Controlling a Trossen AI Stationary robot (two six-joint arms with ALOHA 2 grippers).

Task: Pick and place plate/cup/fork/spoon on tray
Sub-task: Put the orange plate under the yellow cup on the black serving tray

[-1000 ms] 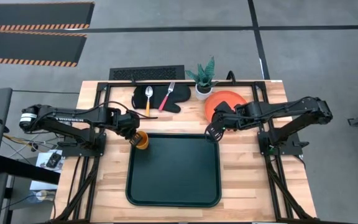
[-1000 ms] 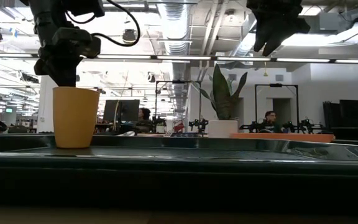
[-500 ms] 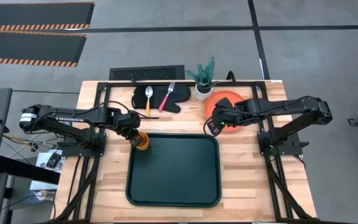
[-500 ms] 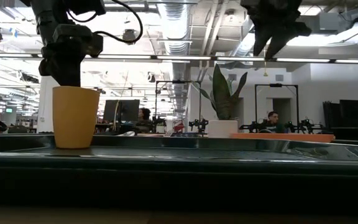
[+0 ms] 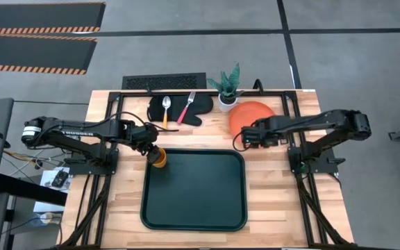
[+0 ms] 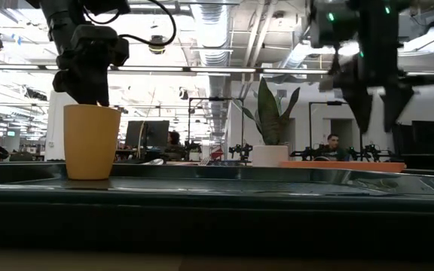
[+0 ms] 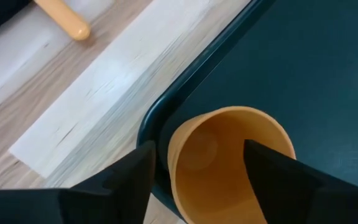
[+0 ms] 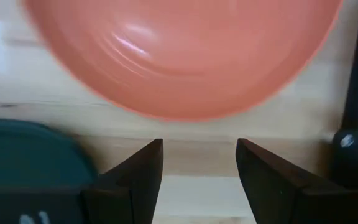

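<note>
Orange against dark green, the cup (image 5: pixel 158 157) is standing upright in the tray's (image 5: pixel 194 191) far left corner, just inside the raised rim, while the left gripper (image 5: pixel 150 147) is hanging directly over it. From the left wrist, the two dark fingers (image 7: pixel 120 180) are spread on either side of the cup's wall, released and not pressing it; the low camera is showing the gripper just above the cup's rim. The tray is lying at the middle of the tabletop (image 5: pixel 117 208), toward the near edge, with only the cup on it. The right gripper (image 5: pixel 244 137) is hovering at the near edge of the plate (image 5: pixel 250 113), which is sitting flat on the tabletop beyond the tray's far right corner; the right wrist camera is looking past parted, empty fingers (image 8: pixel 138 177) at the plate's rim and bare wood, with a corner of the tray to one side. The spoon (image 5: pixel 165 110) and the fork (image 5: pixel 187 107) are lying side by side on a black mitt (image 5: pixel 179 111) near the tabletop's far edge, the spoon to the left. A potted plant (image 5: pixel 228 87) is standing between the mitt and the plate. People are sitting at desks in the room behind the table.
</note>
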